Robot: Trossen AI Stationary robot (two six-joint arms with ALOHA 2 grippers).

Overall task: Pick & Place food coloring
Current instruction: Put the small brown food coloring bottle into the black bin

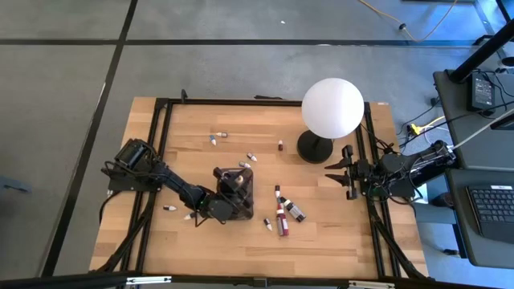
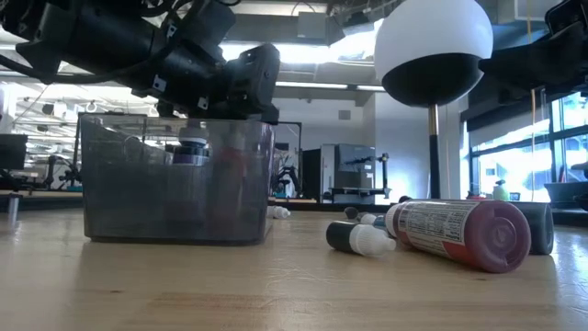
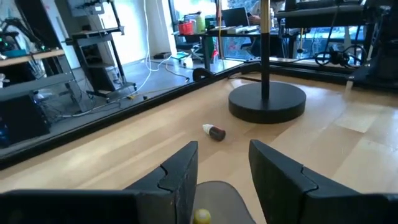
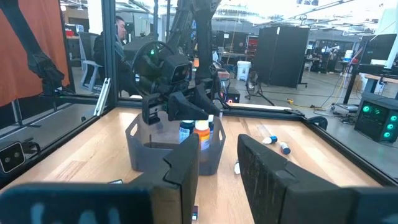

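My left gripper (image 1: 234,184) over the tray (image 1: 246,201), jaws parted, empty; nearest bottle (image 1: 282,218) lies right, long axis running away from me.

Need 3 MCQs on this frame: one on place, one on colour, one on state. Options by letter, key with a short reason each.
1. Where is the left gripper?
A. Over the dark grey translucent plastic tray
B. Beside the big white globe lamp
C. Off the wooden table

2. What colour is the largest plastic dropper bottle, lying on its side?
A. Yellow
B. Red
C. Green

3. What does the right gripper hold?
A. A bottle
B. The lamp
C. Nothing

Key: 1 A, the high view puts it above the tray. 2 B, the low view shows a red body. 3 C, it hangs at the table's right edge with nothing between its fingers.
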